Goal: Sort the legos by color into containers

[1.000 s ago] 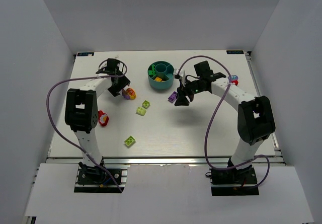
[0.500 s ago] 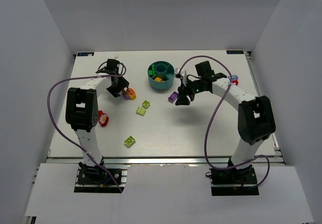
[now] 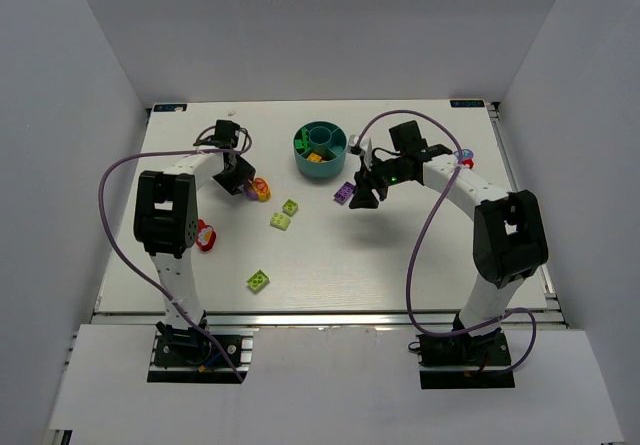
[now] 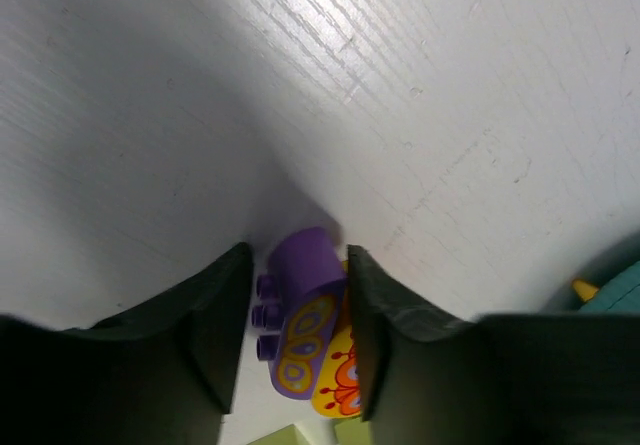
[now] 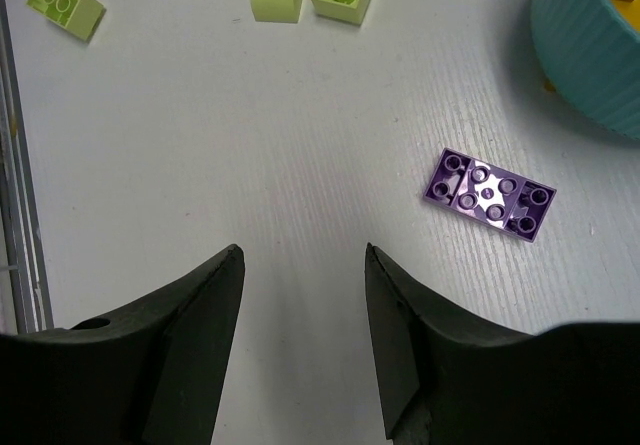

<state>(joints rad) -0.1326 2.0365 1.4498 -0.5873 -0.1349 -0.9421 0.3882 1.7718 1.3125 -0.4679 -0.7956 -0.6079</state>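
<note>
Straddling purple brick (image 4: 303, 290), left claw (image 4: 296, 257), grip unclear, right claw (image 5: 303, 255) open above table (image 5: 200, 145), beside purple plate (image 5: 488, 194)

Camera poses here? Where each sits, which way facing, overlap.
Top external: above, behind the bases, looking down on the table; left arm, right arm show.
Left wrist: on the left gripper, facing down; fingers flank a purple brick.
Right wrist: on the right gripper, facing down; fingers show.
Shared: top and right wrist both see purple plate, teal bowl.

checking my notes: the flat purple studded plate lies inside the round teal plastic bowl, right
No: the flat purple studded plate lies on the table just outside the round teal plastic bowl, as the right wrist view shows.
</note>
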